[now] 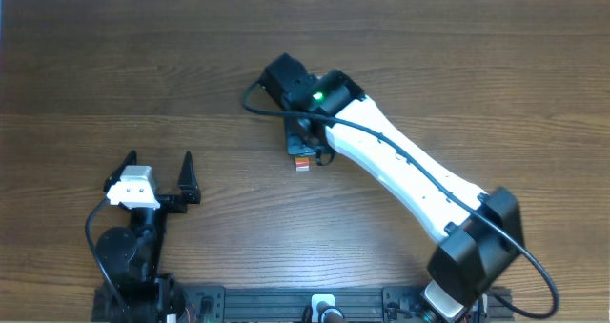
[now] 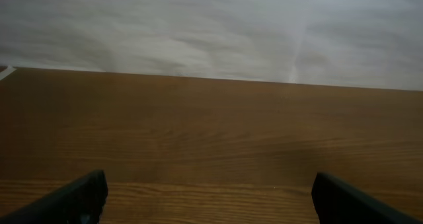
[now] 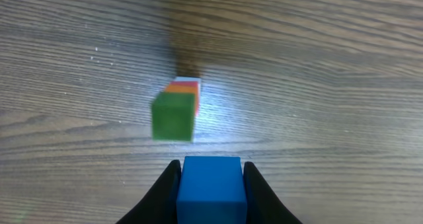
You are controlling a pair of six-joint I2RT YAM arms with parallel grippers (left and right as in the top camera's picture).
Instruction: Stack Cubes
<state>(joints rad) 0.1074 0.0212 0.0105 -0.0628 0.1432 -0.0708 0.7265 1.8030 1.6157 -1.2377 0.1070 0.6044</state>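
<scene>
Pinching blue cube (image 3: 210, 184) — right jaws, near green-topped stack (image 3: 175, 115); left jaws spread wide.

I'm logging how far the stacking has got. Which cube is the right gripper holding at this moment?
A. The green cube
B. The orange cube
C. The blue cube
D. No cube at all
C: in the right wrist view the blue cube sits clamped between the fingers of the right gripper, while the green cube stands free beyond it.
</scene>
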